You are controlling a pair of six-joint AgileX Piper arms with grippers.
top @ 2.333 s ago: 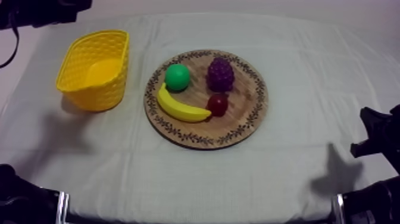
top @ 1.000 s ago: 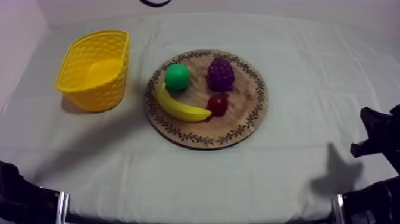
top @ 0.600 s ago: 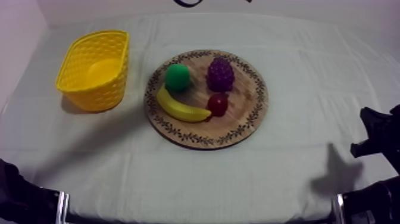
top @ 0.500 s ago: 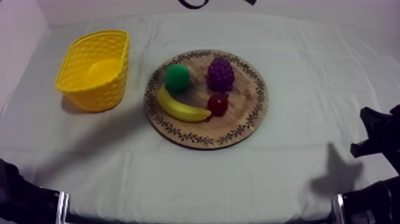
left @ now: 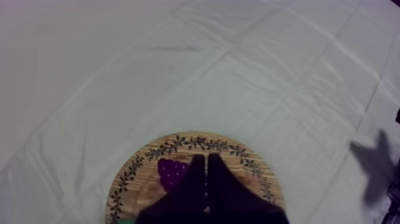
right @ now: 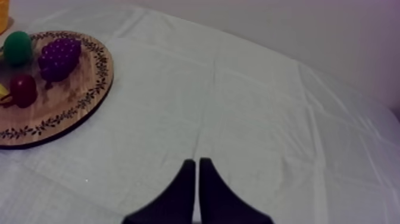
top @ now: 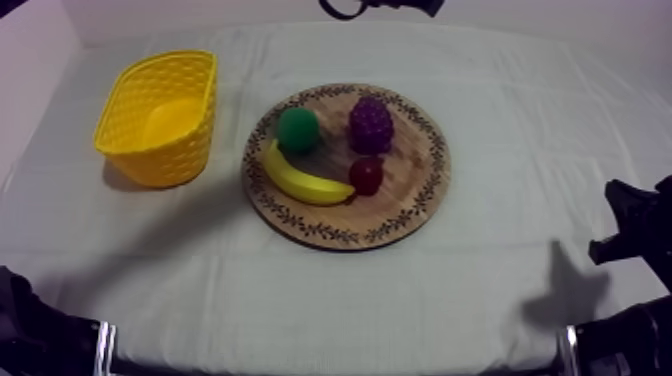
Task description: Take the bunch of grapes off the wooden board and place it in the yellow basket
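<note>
Grapes (top: 370,124) on the board (top: 420,190) look light, knobbly, probably rigid, best pinched across the middle; left gripper (left: 206,156) and right gripper (right: 197,161) sit closed, empty.

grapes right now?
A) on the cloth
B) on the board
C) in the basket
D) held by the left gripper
B: the grapes lie on the board beside the green fruit. The left gripper hovers over the board, shut on nothing, and the basket has no grapes in it.
</note>
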